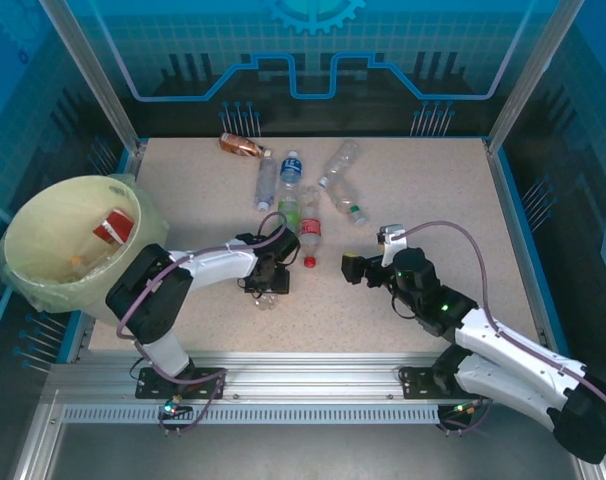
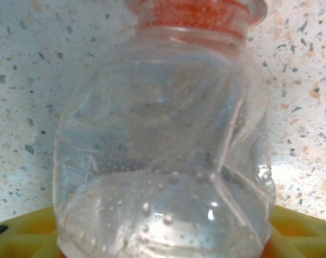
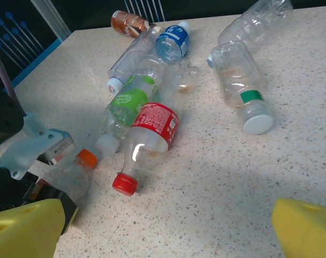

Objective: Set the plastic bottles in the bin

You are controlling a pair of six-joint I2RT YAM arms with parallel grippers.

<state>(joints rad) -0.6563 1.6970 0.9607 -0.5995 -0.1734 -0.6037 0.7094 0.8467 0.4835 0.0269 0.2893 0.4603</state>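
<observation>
Left gripper (image 1: 266,282) sits low on the speckled table (image 1: 443,210), just in front of the pile of bottles. A small crushed bottle with an orange cap (image 2: 163,150) lies between its yellow fingers (image 2: 305,234), base toward the wrist and cap pointing away. The jaws stand around the bottle's body, probably because that is the widest and softest part to squeeze. Whether they are already pressing it cannot be told: the bottle blocks the left wrist camera, and from above the gripper covers the contact.

Right gripper (image 3: 168,231) waits well apart to the right, jaws wide and empty. It points at the pile, seemingly ready to take a bottle of its own.

The other plastic bottles lie on their sides mid-table:
- A red-labelled one (image 3: 152,126) touches a green-labelled one (image 3: 125,102).
- A blue-labelled one (image 3: 171,40) lies behind those.
- Two clear ones (image 3: 243,91) lie to the right.
- A brown one (image 3: 128,21) is near the far edge.

The bin (image 1: 43,235) stands at the table's left edge beside the left arm, a short swing from the held bottle. Something red-labelled (image 1: 113,228) lies inside it. The rest of its contents are too blurred by the bag to name
</observation>
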